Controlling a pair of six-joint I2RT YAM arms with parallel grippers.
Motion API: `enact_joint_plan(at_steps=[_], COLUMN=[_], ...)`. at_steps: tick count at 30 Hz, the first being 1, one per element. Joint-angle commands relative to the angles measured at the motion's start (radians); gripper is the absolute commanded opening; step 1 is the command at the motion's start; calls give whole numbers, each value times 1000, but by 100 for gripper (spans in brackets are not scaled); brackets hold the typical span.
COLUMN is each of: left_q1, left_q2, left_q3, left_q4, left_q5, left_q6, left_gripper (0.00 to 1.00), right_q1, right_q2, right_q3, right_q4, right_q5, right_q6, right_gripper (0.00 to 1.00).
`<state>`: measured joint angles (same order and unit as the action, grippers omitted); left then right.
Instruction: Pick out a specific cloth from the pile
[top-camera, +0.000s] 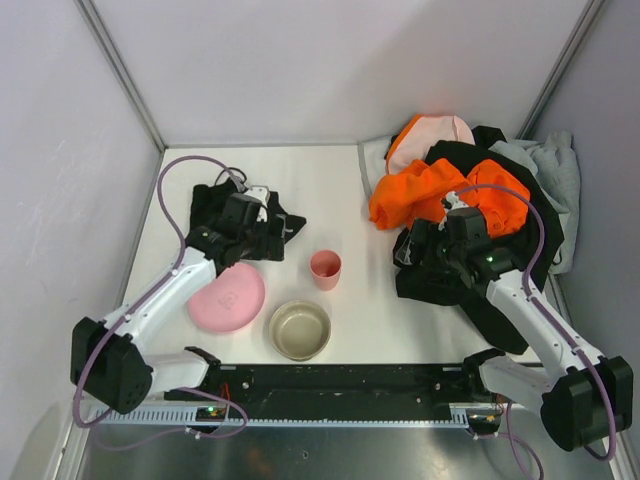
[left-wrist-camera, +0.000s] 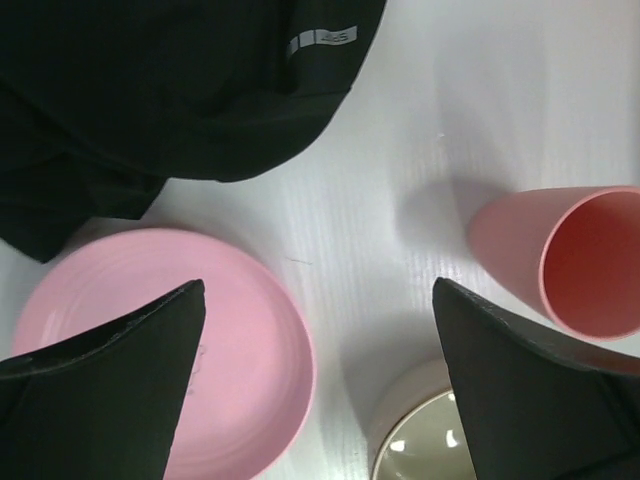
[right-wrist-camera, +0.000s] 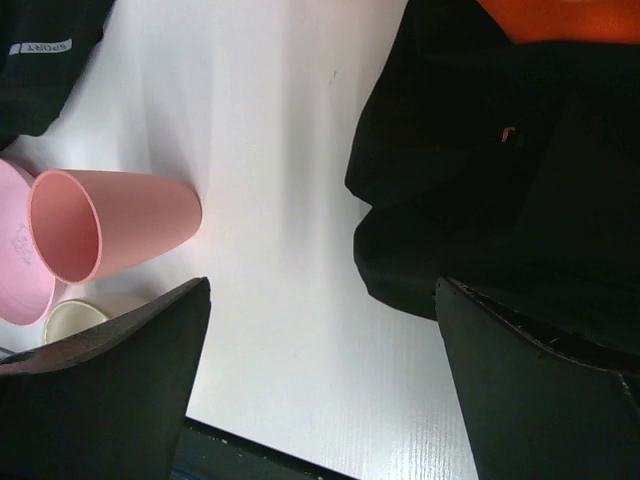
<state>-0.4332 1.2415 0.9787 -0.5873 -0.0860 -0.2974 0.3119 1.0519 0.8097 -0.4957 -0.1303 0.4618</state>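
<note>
The cloth (top-camera: 286, 228), a small black garment with a pale label, lies flat at the left of the table, apart from the pile (top-camera: 440, 190). It fills the top of the left wrist view (left-wrist-camera: 150, 90) and shows in the top-left corner of the right wrist view (right-wrist-camera: 40, 60). My left gripper (top-camera: 255, 248) hovers at the cloth's near edge, open (left-wrist-camera: 318, 290), with bare table and the pink plate between its fingers. My right gripper (top-camera: 418, 258) hangs open (right-wrist-camera: 322, 285) at the pile's left edge, beside a larger black garment (right-wrist-camera: 500, 180), holding nothing.
A pink plate (top-camera: 228, 298), a pink cup (top-camera: 325, 268) and a beige bowl (top-camera: 299, 330) stand near the front middle. The pile of orange (top-camera: 410, 195), black, grey and pale pink clothes fills the back right corner against the wall.
</note>
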Motion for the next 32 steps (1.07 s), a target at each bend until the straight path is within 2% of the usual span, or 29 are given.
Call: enact_joint_plan(at_steps=[1, 4, 8, 16, 27, 32], left_q1=[-77, -117, -128, -131, -130, -130], left_q2=[-99, -160, -263, -401, -517, -595], left_q3=[28, 19, 3, -44, -70, -105], left_q4=[-55, -68, -78, -76, -55, 9], left_q5=[-268, -343, -373, -313, -284, -277], left_q6=[60, 79, 92, 140, 79, 85], left_gripper=[100, 100, 100, 100, 100, 100], right_q1=[23, 29, 31, 32, 32, 32], right_q2=[-27, -57, -112, -247, -396, -422], right_q3=[-21, -35, -55, -87, -112, -116], right_q4=[26, 23, 17, 19, 23, 34], right_q5=[49, 62, 83, 95, 108, 108], right_q6=[20, 19, 14, 8, 2, -8], right_gripper=[99, 99, 99, 99, 99, 99])
